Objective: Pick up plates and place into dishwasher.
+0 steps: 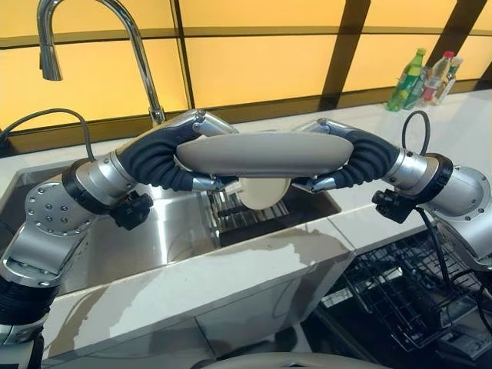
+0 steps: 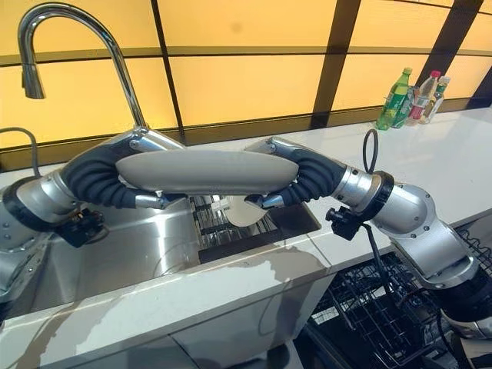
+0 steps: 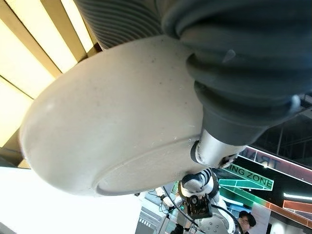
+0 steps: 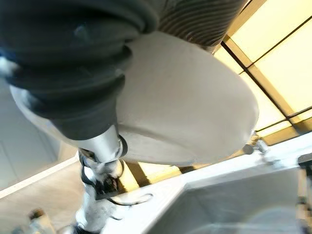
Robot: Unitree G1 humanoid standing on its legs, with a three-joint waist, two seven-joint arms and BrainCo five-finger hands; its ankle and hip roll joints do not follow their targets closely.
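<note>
A wide, shallow grey-beige ceramic plate [image 1: 261,154] hangs edge-on above a stainless-steel sink [image 1: 161,238], clasped between the robot's two hands. The left hand [image 1: 173,157] grips its left rim and the right hand [image 1: 346,157] its right rim, each with silver fingers curled under the plate and the dark ribbed cover around its side rim. The plate is matte, faintly speckled, with a rounded rim and a shallow raised foot ring on its underside. That underside appears in the left wrist view and the right wrist view, where the plate [image 3: 112,122] arches over the camera and the opposite arm reaches in behind it; the left wrist view also catches a person [image 3: 246,222] standing far off under green signage. The eye views show what the wrist cameras do not: a second, smaller pale round plate [image 1: 264,191] standing upright in a dark slotted rack [image 1: 231,211] inside the sink basin, directly below the held plate, and a tall curved chrome tap [image 1: 100,46] rising behind the basin. The sink sits in a white marbled countertop [image 1: 231,265], backed by amber panels in dark frames, with several plastic drink bottles [image 1: 423,77] at the far right corner. Below the counter at right, a black wire dishwasher basket [image 1: 407,288] stands pulled out.
</note>
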